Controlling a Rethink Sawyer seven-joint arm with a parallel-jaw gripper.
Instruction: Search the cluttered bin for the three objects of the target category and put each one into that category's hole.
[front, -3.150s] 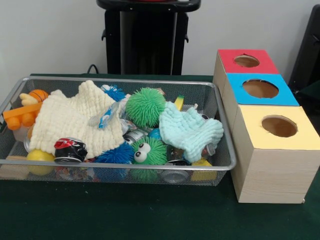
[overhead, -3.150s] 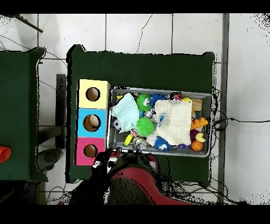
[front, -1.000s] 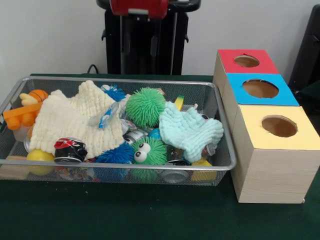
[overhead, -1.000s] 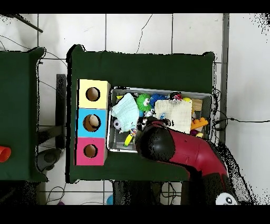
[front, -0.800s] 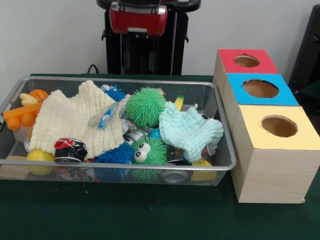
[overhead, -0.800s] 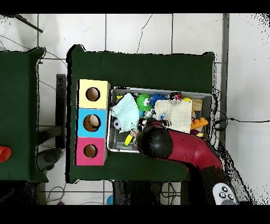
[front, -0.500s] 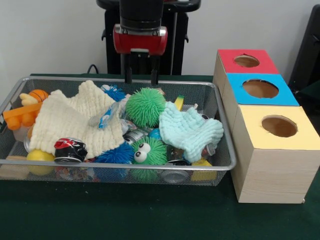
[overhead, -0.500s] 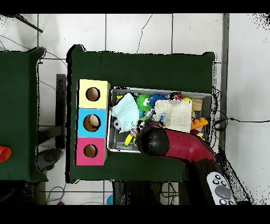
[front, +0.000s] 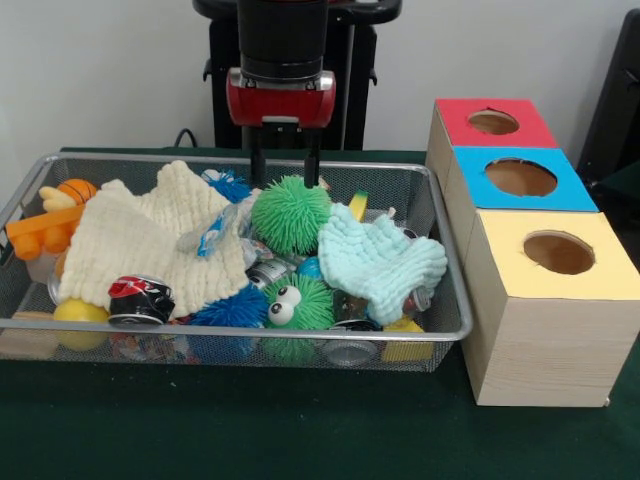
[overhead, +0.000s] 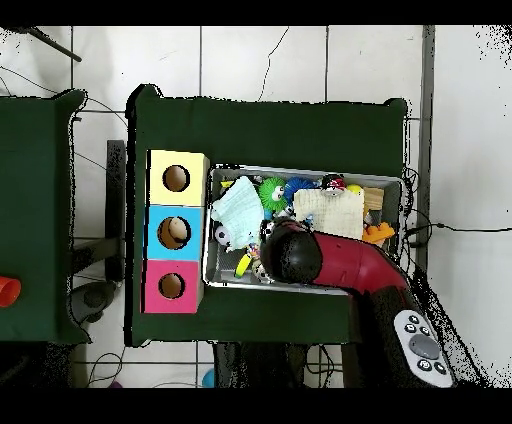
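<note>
Inside the wire bin's (front: 440, 330) far edge, our gripper (front: 285, 170) hangs with its fingers apart, empty, just above the plain green spiky ball (front: 290, 213). We judge this ball, lying mid-bin toward the far rim, to be the target. We should come straight down astride it, avoiding the mint cloth (front: 380, 262) beside it, and close gently since the soft spikes yield.

My front camera sits low and close across the counter (front: 300, 440), facing the bin (front: 440, 325); my overhead one looks straight down from high up; both share bin and boxes (front: 545, 300)
</note>
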